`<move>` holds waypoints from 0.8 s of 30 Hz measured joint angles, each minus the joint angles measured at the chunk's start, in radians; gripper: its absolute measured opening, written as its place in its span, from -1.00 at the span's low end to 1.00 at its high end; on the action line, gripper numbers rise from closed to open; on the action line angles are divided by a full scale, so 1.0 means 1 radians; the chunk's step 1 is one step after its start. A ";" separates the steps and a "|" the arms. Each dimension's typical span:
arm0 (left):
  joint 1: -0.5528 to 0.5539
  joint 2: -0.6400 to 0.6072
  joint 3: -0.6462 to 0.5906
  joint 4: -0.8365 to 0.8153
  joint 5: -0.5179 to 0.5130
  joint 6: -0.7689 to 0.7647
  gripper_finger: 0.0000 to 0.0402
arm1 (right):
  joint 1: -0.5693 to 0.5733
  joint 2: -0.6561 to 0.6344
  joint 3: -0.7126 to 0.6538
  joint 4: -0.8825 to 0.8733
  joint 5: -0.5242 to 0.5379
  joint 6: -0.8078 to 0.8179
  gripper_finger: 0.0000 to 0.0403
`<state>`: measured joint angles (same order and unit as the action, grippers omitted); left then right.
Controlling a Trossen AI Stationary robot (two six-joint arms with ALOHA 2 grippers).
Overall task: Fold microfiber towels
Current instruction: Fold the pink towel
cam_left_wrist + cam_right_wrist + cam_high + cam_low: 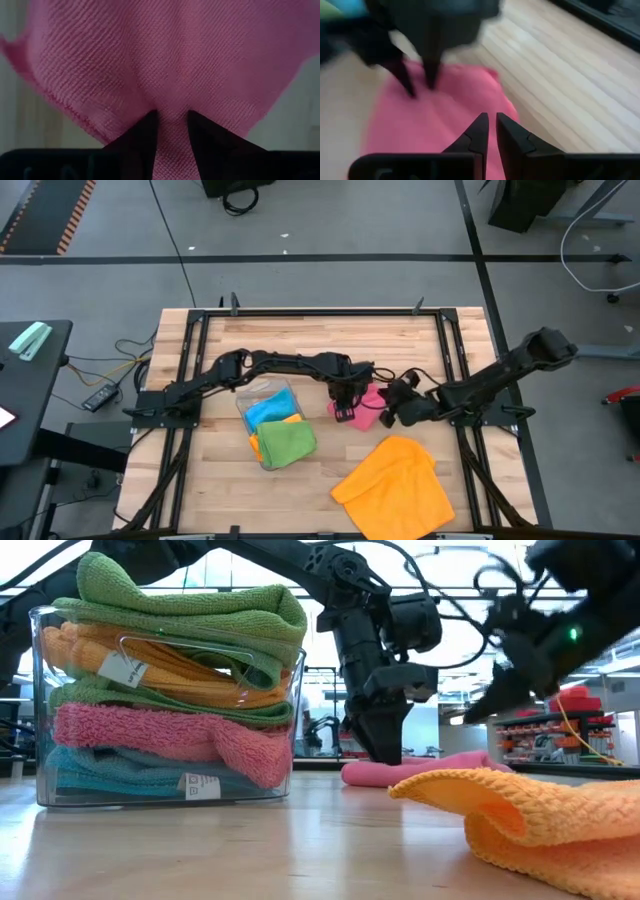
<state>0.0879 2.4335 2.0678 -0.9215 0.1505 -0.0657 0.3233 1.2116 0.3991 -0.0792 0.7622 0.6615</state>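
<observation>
- The left gripper (172, 131) is at a fold of the pink towel (165, 65) with its two dark fingers, jaws part open and not yet clamped on the cloth at mid-table.
- The right gripper (491, 131) is hovering just over the same pink towel (440, 115), jaws nearly together with only a thin slit between the tips and nothing caught in them.
- In the high view, the left gripper (345, 408) is sitting at the towel's 9 o'clock edge and the right gripper (392, 412) at its 3 o'clock edge, the pink towel (368, 402) lying bunched between them.
- The orange towel (395, 485) is lying spread and rumpled at about 5 o'clock from the pink one, near the table's front edge; in the low view its raised fold (520, 815) is blocking the lower part of the pink cloth.
- A clear plastic tray (288, 392) is standing at 8 o'clock from the grippers, just beside the left arm, packed with folded cloths: a green towel (288, 442) on top and a blue towel (268, 410) showing beside it.
- The wooden table (300, 340) is lying bare toward 12 o'clock, framed by black rails.
</observation>
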 joint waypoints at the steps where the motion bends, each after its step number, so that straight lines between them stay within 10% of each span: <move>1: 0.000 -0.004 0.000 0.000 0.000 0.005 -0.41 | 0.001 -0.017 0.012 0.000 -0.008 -0.016 -0.79; 10: 0.000 -0.079 0.000 -0.042 0.025 0.179 -0.45 | 0.020 -0.017 0.033 0.069 -0.313 -0.007 -0.71; 24: -0.112 -0.104 0.000 -0.196 -0.012 0.392 -0.06 | 0.112 -0.018 -0.036 0.047 -0.215 0.051 -0.36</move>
<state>-0.0245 2.3299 2.0674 -1.1175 0.1387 0.3267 0.4351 1.1933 0.3628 -0.0325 0.5477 0.7129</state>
